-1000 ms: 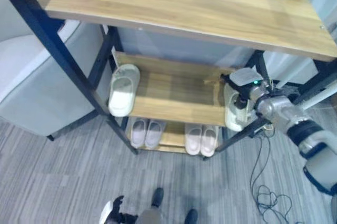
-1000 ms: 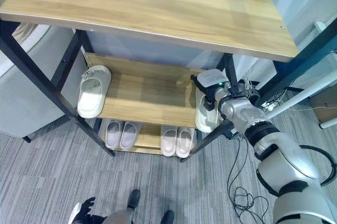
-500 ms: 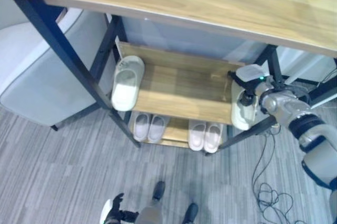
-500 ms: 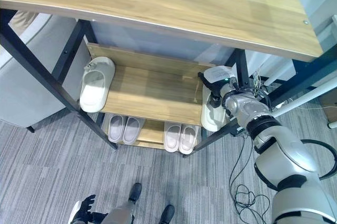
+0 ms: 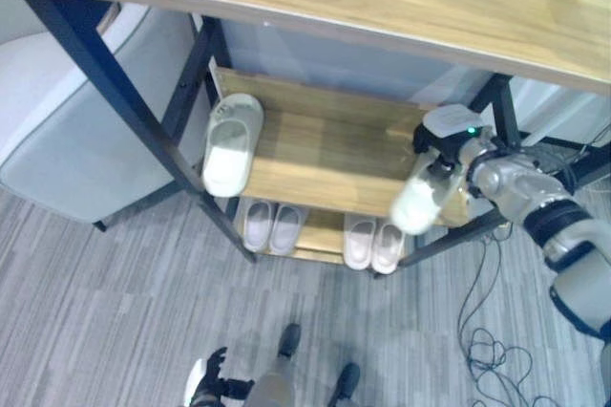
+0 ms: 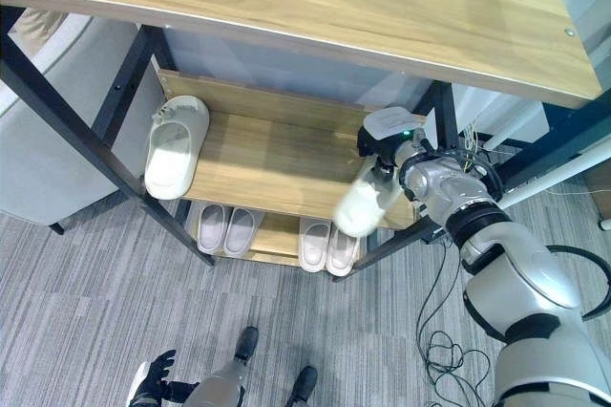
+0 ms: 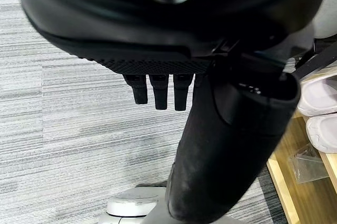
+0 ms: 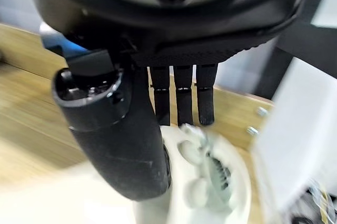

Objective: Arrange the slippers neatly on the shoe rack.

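At the far left of the shoe rack (image 5: 124,106), 1 pale slipper (image 5: 229,144) is seen lying on the middle shelf (image 5: 325,154), its heel end overhanging the front edge beside the black upright. Below it, on the bottom shelf, 2 pairs of pinkish slippers (image 5: 268,226) are set side by side, heels outward. The left hand (image 7: 158,84) is seen low over the grey carpet (image 5: 115,311) in its own wrist view, away from the rack, with straight, relaxed fingers and nothing held.

Toward the right end of the middle shelf, the second pale slipper (image 6: 361,203) is found pinched by the right hand (image 6: 387,154); in the right wrist view the thumb is pressed onto its upper while the fingers (image 8: 181,95) reach down past its rim. This slipper is tilted and juts out past the shelf's front edge, largely unsupported by the board.

A drop is judged the main risk: the grasp looks shallow and most of the slipper hangs in the air, so a loosened thumb could send it onto the carpet or onto the pairs below. A knock against the right upright (image 6: 444,106) could also twist it, leaving it crooked and unmatched with its partner far off at the left end.
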You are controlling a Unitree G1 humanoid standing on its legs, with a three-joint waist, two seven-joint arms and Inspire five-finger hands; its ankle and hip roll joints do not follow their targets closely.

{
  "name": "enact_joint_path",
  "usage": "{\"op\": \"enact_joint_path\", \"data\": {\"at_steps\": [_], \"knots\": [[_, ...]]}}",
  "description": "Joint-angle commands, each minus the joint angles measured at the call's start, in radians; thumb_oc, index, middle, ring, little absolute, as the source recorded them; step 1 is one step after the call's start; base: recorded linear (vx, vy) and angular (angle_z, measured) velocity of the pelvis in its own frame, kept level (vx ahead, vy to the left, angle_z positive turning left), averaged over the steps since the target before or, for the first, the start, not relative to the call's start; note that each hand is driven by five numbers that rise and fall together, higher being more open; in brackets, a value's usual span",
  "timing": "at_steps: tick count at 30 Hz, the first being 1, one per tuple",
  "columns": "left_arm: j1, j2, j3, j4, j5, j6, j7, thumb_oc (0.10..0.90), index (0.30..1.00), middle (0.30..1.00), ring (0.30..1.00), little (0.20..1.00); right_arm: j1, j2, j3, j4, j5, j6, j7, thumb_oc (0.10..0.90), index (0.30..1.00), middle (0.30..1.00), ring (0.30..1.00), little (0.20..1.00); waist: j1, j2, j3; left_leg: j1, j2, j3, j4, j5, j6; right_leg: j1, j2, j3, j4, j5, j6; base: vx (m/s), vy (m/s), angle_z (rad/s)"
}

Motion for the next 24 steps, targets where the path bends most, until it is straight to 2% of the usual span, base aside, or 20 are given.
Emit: {"op": "enact_joint_path", "data": {"at_steps": [1, 3, 11, 20, 22, 24], "knots": [[-0.024, 0.001, -0.024, 0.001, 0.004, -0.016, 0.022, 0.800, 0.900, 0.900, 0.900, 0.900, -0.095, -0.111, 0.002, -0.143, -0.015, -0.005, -0.102, 0.400, 0.300, 0.300, 0.300, 0.300, 0.024, -0.008, -0.029, 0.062, 0.004, -0.026, -0.007, -0.070, -0.034, 0.025, -0.057, 0.054, -0.001, 0.010, 0.090, 0.00, 0.000, 0.00], [-0.026, 0.000, -0.025, 0.006, 0.019, -0.017, 0.025, 0.800, 0.900, 0.900, 0.900, 0.900, -0.089, -0.126, -0.020, -0.244, -0.045, -0.018, -0.137, 0.400, 0.300, 0.300, 0.300, 0.300, 0.024, -0.010, -0.028, 0.064, 0.007, -0.022, -0.007, -0.073, -0.034, 0.026, -0.057, 0.053, -0.001, 0.008, 0.091, 0.00, -0.016, 0.00], [-0.042, 0.015, -0.041, 0.009, 0.063, -0.025, 0.053, 0.800, 0.900, 0.900, 0.900, 0.900, -0.149, -0.095, -0.023, -0.346, -0.151, -0.025, -0.237, 0.400, 0.300, 0.300, 0.300, 0.300, 0.049, -0.015, -0.010, 0.062, 0.008, -0.028, -0.007, -0.071, -0.036, 0.027, -0.057, 0.043, -0.001, 0.007, 0.090, 0.00, -0.007, 0.02], [-0.052, 0.037, -0.064, 0.011, 0.079, -0.035, 0.092, 0.800, 0.900, 0.900, 0.900, 0.900, -0.205, -0.017, -0.007, -0.229, -0.199, 0.016, -0.326, 0.400, 0.300, 0.300, 0.300, 0.300, 0.102, -0.030, 0.027, 0.041, 0.002, -0.072, -0.007, -0.061, -0.036, 0.032, -0.057, 0.004, 0.001, 0.003, 0.093, 0.02, -0.019, 0.12], [-0.051, 0.038, -0.068, 0.012, 0.080, -0.035, 0.093, 0.800, 0.900, 0.900, 0.900, 0.900, -0.205, -0.013, -0.014, -0.218, -0.201, 0.019, -0.338, 0.400, 0.300, 0.300, 0.300, 0.300, 0.106, -0.030, 0.031, 0.038, 0.000, -0.078, -0.007, -0.059, -0.036, 0.034, -0.057, -0.003, 0.001, 0.001, 0.093, 0.02, -0.003, 0.35], [-0.051, 0.040, -0.078, 0.013, 0.086, -0.037, 0.096, 0.800, 0.900, 0.900, 0.900, 0.900, -0.205, -0.024, -0.022, -0.197, -0.197, 0.018, -0.366, 0.400, 0.300, 0.300, 0.300, 0.300, 0.131, -0.028, 0.042, 0.030, -0.007, -0.099, -0.007, -0.059, -0.041, 0.043, -0.058, -0.032, 0.002, -0.008, 0.095, 0.04, -0.028, 0.29]]}}
